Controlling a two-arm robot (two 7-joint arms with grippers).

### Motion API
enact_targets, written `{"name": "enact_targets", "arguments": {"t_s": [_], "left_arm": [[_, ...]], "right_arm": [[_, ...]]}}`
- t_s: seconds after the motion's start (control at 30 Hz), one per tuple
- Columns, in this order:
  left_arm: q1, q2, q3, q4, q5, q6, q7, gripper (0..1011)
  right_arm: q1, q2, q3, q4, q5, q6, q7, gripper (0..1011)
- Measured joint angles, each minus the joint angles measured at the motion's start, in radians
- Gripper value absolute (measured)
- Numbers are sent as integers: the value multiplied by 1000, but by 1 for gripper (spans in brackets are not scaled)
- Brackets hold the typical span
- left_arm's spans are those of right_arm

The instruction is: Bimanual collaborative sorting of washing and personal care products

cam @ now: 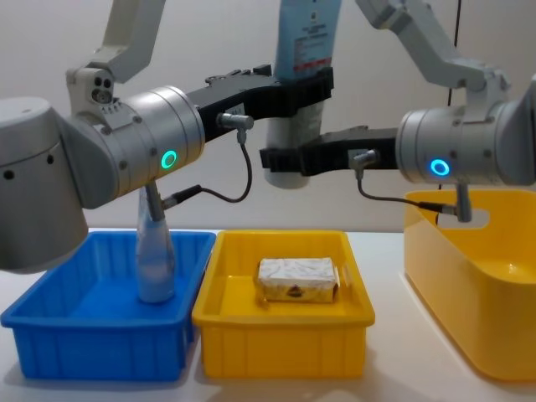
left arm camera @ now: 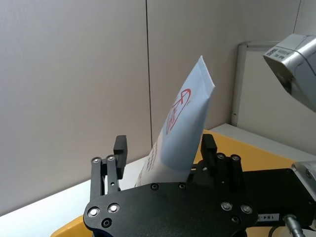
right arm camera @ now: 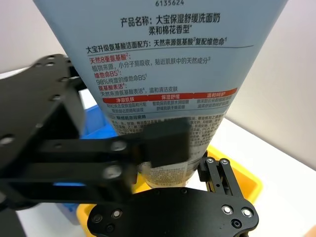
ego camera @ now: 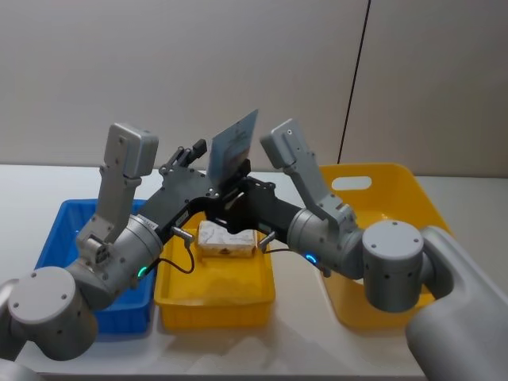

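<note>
The clear bottle (cam: 154, 260) and a wrapped pack (cam: 297, 280) are sitting binned; the right hand (cam: 280, 159), with the left hand letting go, is grasping the tube (cam: 303, 38) (a handover, apparently), which remains unsorted.

Lighting even, diffuse, moderately bright; source not visible. Soft shadows only, under the yellow bin (cam: 285, 331) rim and beneath the wrapped pack (cam: 298, 280). Mild sheen on the grey arm housings; status lights glow green and blue. Right wrist view: near finger pad (right arm camera: 165, 140) and linkage out of focus, print on the squeeze tube (right arm camera: 163, 84) sharp. Head view slightly soft throughout.
</note>
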Motion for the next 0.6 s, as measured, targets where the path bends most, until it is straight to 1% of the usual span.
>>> {"name": "enact_targets", "arguments": {"t_s": [0.03,0.07,0.1,0.13,0.2,0.33,0.53,0.57,0.6], "left_arm": [[0,0,0,0,0,0,0,894],[0,0,0,0,0,0,0,907],[0,0,0,0,0,0,0,952],[0,0,0,0,0,0,0,972],[0,0,0,0,0,0,0,1001],[0,0,0,0,0,0,0,1001],[0,0,0,0,0,0,0,1001],[0,0,0,0,0,0,0,1001],[0,0,0,0,0,0,0,1001]], "right_arm": [[-5,0,6,-4,1,4,-14,634],[-7,-1,9,-6,2,7,-22,634],[-10,-1,12,-8,3,9,-28,634],[-17,-1,21,-13,5,15,-43,634],[-22,-1,28,-17,7,20,-54,634],[-40,-1,54,-33,12,39,-96,634],[-61,0,87,-52,16,64,-142,633],[-68,1,99,-58,18,72,-157,633],[-72,1,104,-61,18,76,-164,633]]}}
